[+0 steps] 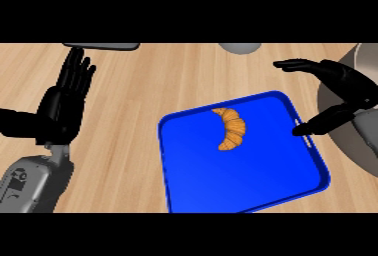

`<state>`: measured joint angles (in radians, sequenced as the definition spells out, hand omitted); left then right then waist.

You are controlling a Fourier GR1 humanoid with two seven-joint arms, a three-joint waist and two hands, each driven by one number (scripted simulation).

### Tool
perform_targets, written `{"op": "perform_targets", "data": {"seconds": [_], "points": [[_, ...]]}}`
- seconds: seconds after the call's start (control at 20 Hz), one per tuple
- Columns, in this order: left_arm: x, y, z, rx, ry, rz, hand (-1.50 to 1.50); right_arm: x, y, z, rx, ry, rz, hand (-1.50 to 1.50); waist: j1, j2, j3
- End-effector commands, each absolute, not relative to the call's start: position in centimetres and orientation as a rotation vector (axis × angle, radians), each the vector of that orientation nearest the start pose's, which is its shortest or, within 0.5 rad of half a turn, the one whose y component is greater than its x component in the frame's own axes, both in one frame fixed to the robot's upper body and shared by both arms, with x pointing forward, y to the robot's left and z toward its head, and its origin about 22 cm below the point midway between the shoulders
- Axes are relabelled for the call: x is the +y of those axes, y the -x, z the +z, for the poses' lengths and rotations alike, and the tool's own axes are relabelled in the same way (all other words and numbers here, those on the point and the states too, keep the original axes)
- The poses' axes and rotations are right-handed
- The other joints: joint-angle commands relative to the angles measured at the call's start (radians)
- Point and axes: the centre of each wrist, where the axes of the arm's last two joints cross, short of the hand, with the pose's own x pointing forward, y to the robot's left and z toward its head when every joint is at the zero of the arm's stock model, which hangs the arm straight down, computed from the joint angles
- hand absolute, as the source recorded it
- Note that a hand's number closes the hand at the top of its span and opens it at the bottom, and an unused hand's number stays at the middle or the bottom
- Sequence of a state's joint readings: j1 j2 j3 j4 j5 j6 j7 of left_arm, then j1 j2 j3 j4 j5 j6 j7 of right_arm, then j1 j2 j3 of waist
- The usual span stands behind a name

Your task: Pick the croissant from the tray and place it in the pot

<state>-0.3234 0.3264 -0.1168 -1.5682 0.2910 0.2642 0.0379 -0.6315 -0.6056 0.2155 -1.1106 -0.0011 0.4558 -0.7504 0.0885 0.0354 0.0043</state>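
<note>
Lying on the blue tray (244, 170), the croissant (232, 128) occupied the tray's upper-middle area, its curved body running from an upper tip down to a lower tip, with the bulge toward the right. Nothing touched it. The tray rested on the wooden counter (148, 85), turned slightly so that its far right corner pointed toward the right hand.

The right hand (347, 85) hung at the view's right side, above and just beyond the tray's right rim. Its fingers were spread wide and gently bent, holding nothing. The upper fingers (299, 65) reached leftward over bare counter, well above the croissant. The thumb (317, 122) pointed down and leftward, its tip over the tray's right rim, to the right of the croissant and clearly apart from it. The croissant therefore lay to the left of the gap between fingers and thumb, outside that gap.

The pot (362, 142) showed only in part as a grey curved body at the right edge, behind and below the right hand; the hand covered part of it.

The left hand (63, 100) rested at the view's left side, fingers straight and pointing away from the robot, holding nothing. Its fingertips lay just short of a grey object (103, 46) at the top edge. A second grey rounded object (240, 47) sat at the top edge, to the left of the right hand's upper fingers.
</note>
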Motion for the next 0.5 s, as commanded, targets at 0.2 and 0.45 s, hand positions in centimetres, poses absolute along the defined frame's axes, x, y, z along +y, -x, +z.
{"op": "perform_targets", "data": {"seconds": [0.2, 0.45], "points": [[24.3, -31.0, 9.8, -1.775, -0.037, -0.004, 0.0, -30.0, -39.7, 13.5, -1.912, -0.236, 1.605, -1.5, -0.017, -0.017, -0.002], [26.4, -31.0, 9.6, -1.773, -0.054, 0.003, 0.0, -26.1, -41.7, 12.4, -1.877, -0.23, 1.727, -1.5, -0.038, -0.023, -0.004]]}}
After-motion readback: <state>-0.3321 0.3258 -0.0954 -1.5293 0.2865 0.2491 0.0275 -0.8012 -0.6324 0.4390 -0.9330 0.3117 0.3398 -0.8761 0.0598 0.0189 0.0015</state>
